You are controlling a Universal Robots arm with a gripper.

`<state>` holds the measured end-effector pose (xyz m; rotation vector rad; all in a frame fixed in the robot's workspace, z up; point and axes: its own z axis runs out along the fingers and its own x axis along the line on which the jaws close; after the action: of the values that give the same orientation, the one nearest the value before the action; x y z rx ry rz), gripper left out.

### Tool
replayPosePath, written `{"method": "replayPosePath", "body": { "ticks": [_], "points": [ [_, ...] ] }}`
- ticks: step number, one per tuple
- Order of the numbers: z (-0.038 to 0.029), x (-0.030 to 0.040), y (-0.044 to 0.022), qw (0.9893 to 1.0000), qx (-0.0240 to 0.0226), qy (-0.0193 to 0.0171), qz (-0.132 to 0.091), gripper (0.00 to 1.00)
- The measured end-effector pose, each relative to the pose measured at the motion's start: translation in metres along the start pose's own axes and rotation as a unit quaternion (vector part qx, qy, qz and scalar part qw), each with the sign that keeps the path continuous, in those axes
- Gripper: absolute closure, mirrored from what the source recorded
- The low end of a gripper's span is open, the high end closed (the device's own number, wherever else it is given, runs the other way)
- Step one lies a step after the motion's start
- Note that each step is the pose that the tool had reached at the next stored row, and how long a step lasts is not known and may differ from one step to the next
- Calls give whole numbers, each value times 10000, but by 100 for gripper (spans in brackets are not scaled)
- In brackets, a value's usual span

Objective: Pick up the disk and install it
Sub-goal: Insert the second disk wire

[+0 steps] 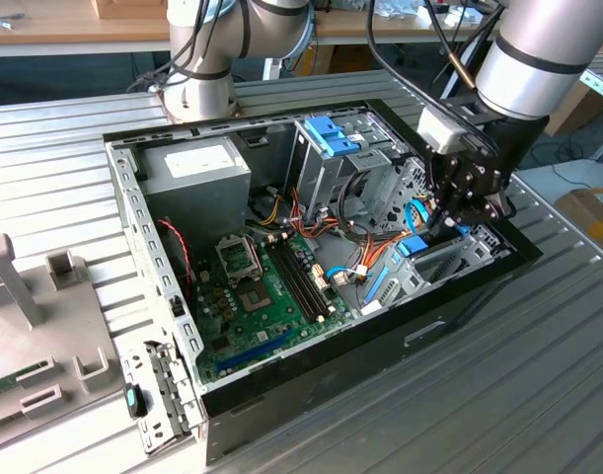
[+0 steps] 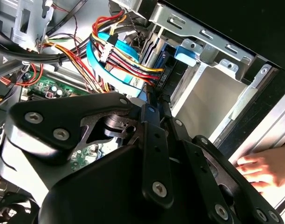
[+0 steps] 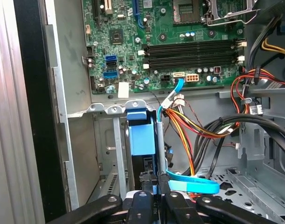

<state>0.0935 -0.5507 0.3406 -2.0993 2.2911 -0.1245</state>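
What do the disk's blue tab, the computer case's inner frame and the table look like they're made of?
Blue tab: probably plastic, with a smooth, evenly coloured, faintly glossy face. Case inner frame: bare sheet metal, dull grey, punched with holes. Table: likely aluminium, matte grey with straight ribs, though the alloy can't be told.

Open desktop computer case (image 1: 133,212) on a ribbed metal table (image 1: 538,395)

Inside the case, the green motherboard (image 1: 266,286) lies flat; the grey power-supply box (image 1: 197,168) sits beside it in one corner, a blue-tabbed drive cage (image 1: 336,148) stands near it, and red, yellow and orange cables (image 3: 189,126) run just beside it.
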Motion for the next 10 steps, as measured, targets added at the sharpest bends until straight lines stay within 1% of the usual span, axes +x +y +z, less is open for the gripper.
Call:
{"method": "replayPosePath", "body": {
  "ticks": [2,7,8,9,10],
  "points": [
    [21,-1,2,10000,0,2,0,84],
    [27,-1,2,10000,0,-2,0,84],
    [33,-2,2,10000,0,-8,0,84],
    [29,-1,2,10000,0,-3,0,76],
    [26,-1,2,10000,0,-2,0,76]
  ]
}}
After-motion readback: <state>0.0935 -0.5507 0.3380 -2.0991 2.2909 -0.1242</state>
